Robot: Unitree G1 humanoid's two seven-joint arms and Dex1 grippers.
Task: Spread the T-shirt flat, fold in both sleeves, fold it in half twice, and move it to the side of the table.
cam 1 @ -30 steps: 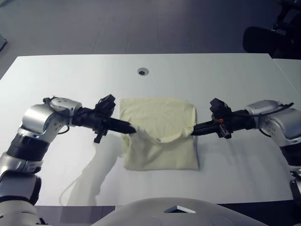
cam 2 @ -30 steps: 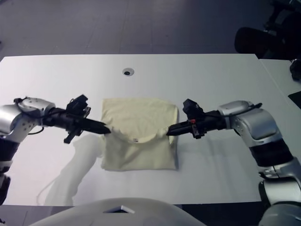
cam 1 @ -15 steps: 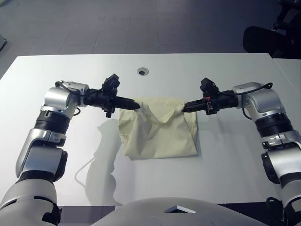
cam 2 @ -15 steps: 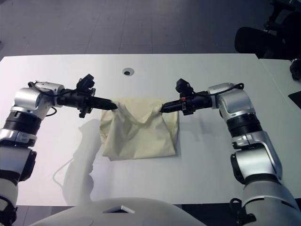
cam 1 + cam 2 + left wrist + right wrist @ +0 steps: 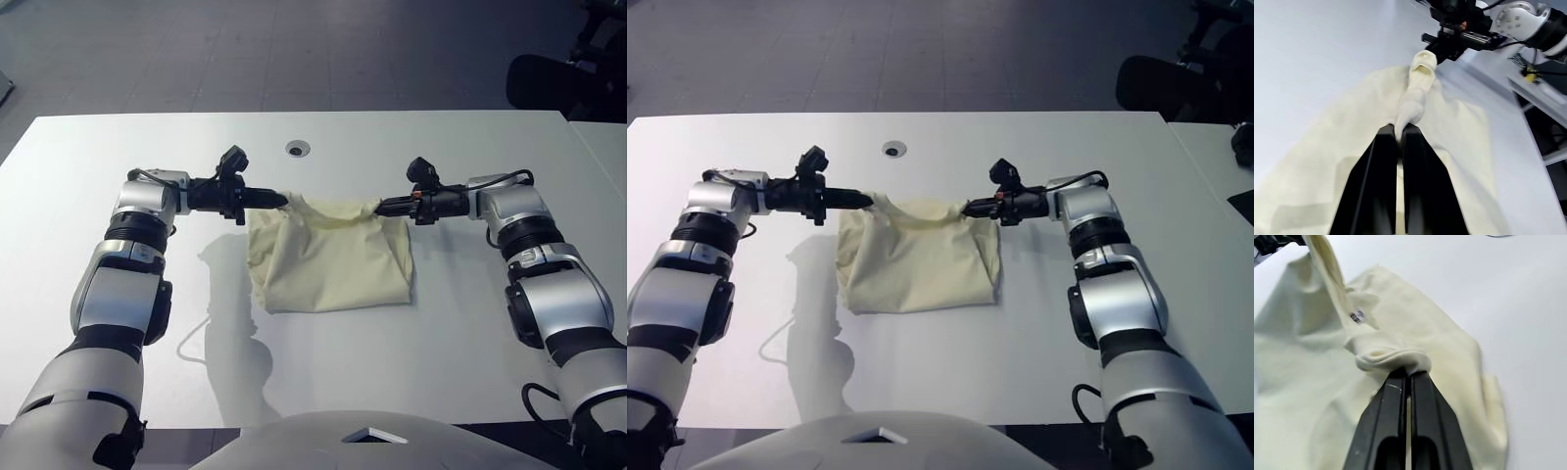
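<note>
The left gripper (image 5: 280,200) is pinched on the left side of the pale yellow T-shirt's neckline, and the right gripper (image 5: 380,207) on its right side. The neckline sags between them and the rest lies on the white table (image 5: 490,333), near a round cable port (image 5: 297,149)
</note>
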